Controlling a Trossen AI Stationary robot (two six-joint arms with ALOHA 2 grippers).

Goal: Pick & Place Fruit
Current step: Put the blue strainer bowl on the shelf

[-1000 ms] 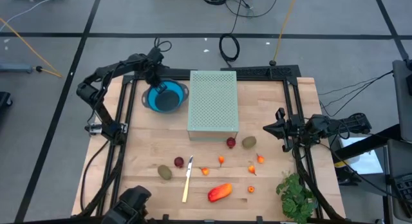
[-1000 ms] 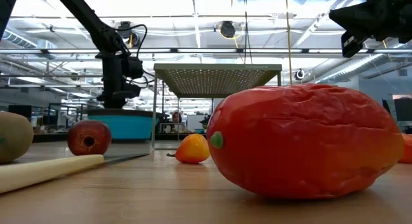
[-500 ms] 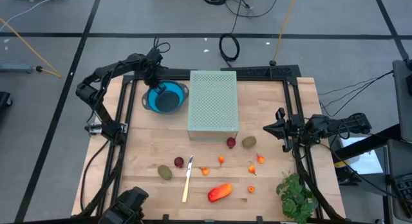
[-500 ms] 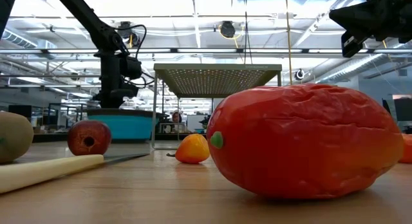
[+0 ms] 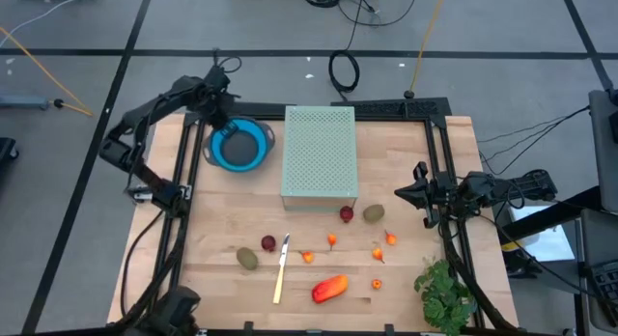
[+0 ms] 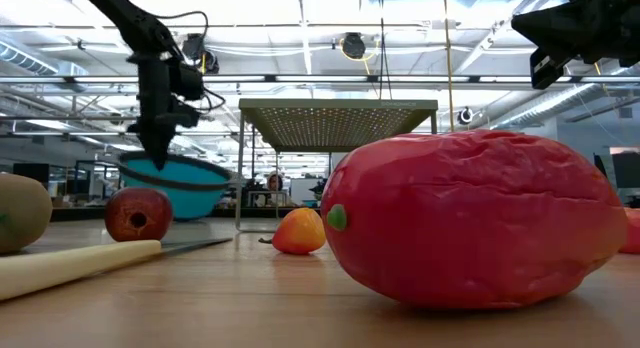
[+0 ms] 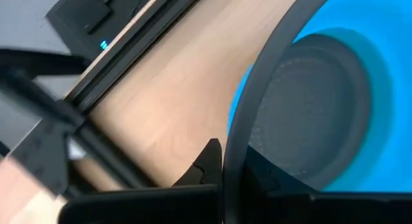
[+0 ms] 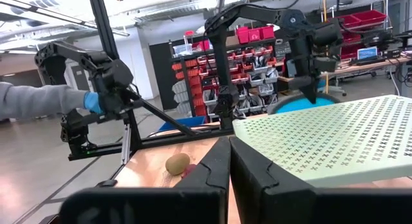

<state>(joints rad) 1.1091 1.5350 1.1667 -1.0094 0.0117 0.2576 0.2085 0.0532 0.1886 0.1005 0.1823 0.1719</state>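
Note:
The fruit lies on the wooden table: a red-orange oblong (image 5: 329,289) (image 6: 480,223), two olive kiwi-like ovals (image 5: 248,259) (image 5: 374,213), two dark red balls (image 5: 268,243) (image 5: 346,214) and several tiny orange bits (image 5: 331,240). A blue bowl (image 5: 239,146) (image 6: 175,178) with a dark rim is at the far left. My left gripper (image 5: 220,124) (image 6: 160,138) is shut on its rim. My right gripper (image 5: 401,193) (image 8: 228,161) hovers shut above the table's right side, near one kiwi. My left gripper holds the blue bowl by its dark rim (image 7: 233,143), on the far left side of the bowl. One finger (image 7: 209,163) is outside the wall and the other inside. The fingers come from above, pointing down. The bowl hangs tilted below them, lifted off the table.
A pale green perforated stand (image 5: 321,154) rises in the table's far middle. A slim knife (image 5: 281,268) lies among the fruit, and a leafy green bunch (image 5: 442,293) sits at the near right corner. A person's gloved hand (image 8: 93,102) shows beyond the table.
My left gripper has risen and moved toward the table's far left corner with the bowl's rim in its hold. The bowl has gone from flat on the table to lifted and tilted, shifted a little left. The right arm and the fruit have kept still.

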